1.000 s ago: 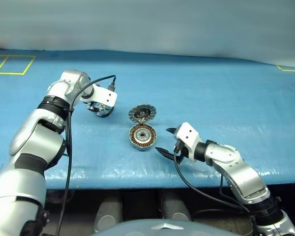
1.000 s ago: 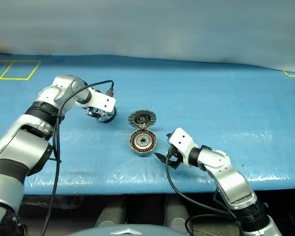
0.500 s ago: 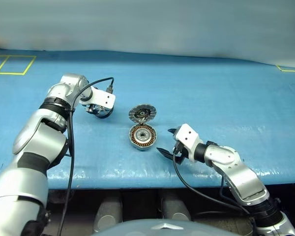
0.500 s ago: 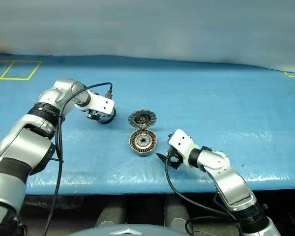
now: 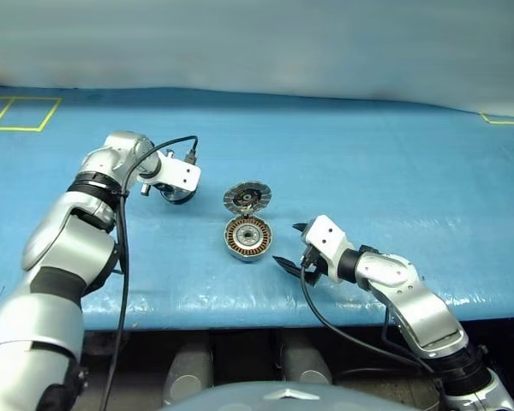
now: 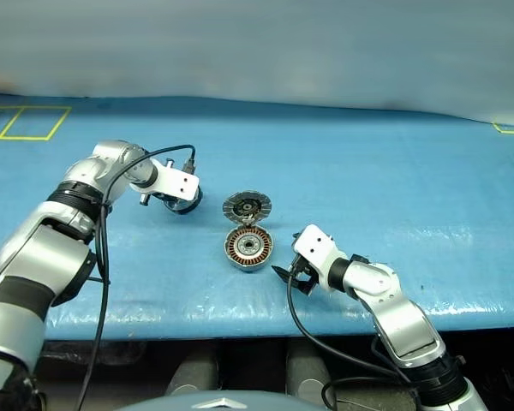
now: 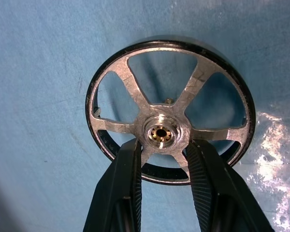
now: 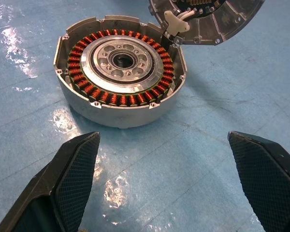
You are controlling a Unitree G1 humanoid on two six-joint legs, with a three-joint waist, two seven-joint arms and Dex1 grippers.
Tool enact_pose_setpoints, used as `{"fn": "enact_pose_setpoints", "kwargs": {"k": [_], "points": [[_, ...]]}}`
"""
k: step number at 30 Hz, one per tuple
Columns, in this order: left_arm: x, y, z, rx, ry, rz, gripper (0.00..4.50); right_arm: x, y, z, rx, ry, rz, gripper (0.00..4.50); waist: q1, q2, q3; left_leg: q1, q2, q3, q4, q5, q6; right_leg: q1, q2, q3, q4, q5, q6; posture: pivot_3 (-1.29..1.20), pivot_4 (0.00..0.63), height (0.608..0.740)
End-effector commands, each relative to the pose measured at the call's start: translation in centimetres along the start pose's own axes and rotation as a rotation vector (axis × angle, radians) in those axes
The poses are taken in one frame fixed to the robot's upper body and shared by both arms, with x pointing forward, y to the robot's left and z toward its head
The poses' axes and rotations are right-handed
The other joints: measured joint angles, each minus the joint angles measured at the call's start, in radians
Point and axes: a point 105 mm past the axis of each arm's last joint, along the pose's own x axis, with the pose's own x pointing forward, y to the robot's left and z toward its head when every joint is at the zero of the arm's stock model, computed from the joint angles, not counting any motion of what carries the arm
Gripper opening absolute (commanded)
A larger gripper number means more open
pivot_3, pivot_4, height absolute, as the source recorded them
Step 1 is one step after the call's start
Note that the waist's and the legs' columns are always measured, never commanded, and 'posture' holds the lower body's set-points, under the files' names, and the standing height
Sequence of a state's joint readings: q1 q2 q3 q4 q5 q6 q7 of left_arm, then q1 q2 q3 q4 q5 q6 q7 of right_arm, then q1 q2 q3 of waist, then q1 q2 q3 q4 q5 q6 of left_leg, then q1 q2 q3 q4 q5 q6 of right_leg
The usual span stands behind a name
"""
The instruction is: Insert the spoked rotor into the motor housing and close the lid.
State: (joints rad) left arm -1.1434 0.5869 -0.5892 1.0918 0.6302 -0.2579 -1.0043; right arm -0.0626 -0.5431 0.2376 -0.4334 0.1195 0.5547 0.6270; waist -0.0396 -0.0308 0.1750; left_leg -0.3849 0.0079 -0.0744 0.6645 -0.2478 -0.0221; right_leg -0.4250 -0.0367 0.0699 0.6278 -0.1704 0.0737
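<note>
The spoked rotor [image 7: 133, 94] lies flat on the blue table cover at the left, a shiny silver wheel with a dark rim. My left gripper [image 7: 164, 145] points down onto it, its two black fingers [image 7: 128, 179] pressed against either side of the central hub. From the head, the left gripper [image 5: 176, 195] covers most of the rotor. The motor housing [image 8: 121, 63] sits mid-table with its copper windings showing. Its hinged lid [image 8: 208, 19] stands open on the far side, ribbed face up. My right gripper [image 8: 163, 140] rests open just short of the housing, nothing between its fingers.
The blue table cover [image 5: 394, 171] stretches wide to the right and behind the parts. Yellow tape squares [image 5: 17, 111] mark its far left corner. The table's front edge [image 5: 240, 312] runs close below the right gripper. A black cable loops over my left wrist [image 5: 167, 145].
The left gripper's fingers have drawn together around the rotor's hub. The right arm, housing and lid have not moved.
</note>
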Motion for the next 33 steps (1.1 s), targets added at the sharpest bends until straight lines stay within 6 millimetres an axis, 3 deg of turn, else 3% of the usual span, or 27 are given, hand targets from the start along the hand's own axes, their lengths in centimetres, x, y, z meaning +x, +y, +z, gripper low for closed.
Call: {"fn": "enact_pose_setpoints", "kwargs": {"k": [1, 6, 15, 22, 33], "points": [[-0.4, -0.3, 0.0, -0.037, -0.088, 0.036, 1.04, -0.3, -0.5, 1.1, -0.021, -0.046, -0.03, 4.5, -0.002, 0.0, 0.0, 0.0, 0.0, 0.0, 0.0, 0.0, 0.0, 0.0, 0.0, 0.0, 0.0, 0.0, 0.0, 0.0, 0.15, 0.74], [-0.6, -1.3, -0.3, -0.081, -0.176, 0.075, 1.04, -0.4, -0.7, 1.0, -0.012, -0.047, -0.044, 4.5, 0.001, 0.0, 0.0, 0.001, 0.0, 0.0, 0.0, 0.0, 0.0, 0.0, 0.0, 0.0, 0.0, 0.0, 0.0, 0.0, 0.15, 0.74], [-3.0, -3.7, -0.2, -0.299, -0.461, 0.072, 1.04, -0.6, -1.0, 0.7, 0.032, -0.065, -0.095, 4.5, 0.001, 0.001, -0.001, 0.001, 0.0, 0.0, 0.0, 0.0, 0.0, 0.0, 0.0, 0.0, 0.0, 0.0, -0.001, 0.0, 0.15, 0.74], [-4.9, -6.5, 2.1, -0.433, -0.67, -0.076, 1.04, -0.8, -1.1, 1.0, 0.068, -0.118, -0.103, 4.5, 0.003, 0.0, -0.001, 0.001, 0.001, 0.0, 0.0, 0.0, 0.0, 0.0, 0.0, 0.0, 0.001, 0.0, -0.002, 0.0, 0.15, 0.74], [-5.8, -8.4, 5.5, -0.331, -0.752, -0.227, 1.04, -0.7, 0.6, 2.2, 0.065, -0.261, 0.035, 4.5, 0.001, 0.0, -0.001, 0.002, 0.001, 0.001, 0.001, 0.0, 0.0, 0.001, 0.0, 0.0, 0.001, -0.001, -0.002, 0.0, 0.15, 0.74]]}}
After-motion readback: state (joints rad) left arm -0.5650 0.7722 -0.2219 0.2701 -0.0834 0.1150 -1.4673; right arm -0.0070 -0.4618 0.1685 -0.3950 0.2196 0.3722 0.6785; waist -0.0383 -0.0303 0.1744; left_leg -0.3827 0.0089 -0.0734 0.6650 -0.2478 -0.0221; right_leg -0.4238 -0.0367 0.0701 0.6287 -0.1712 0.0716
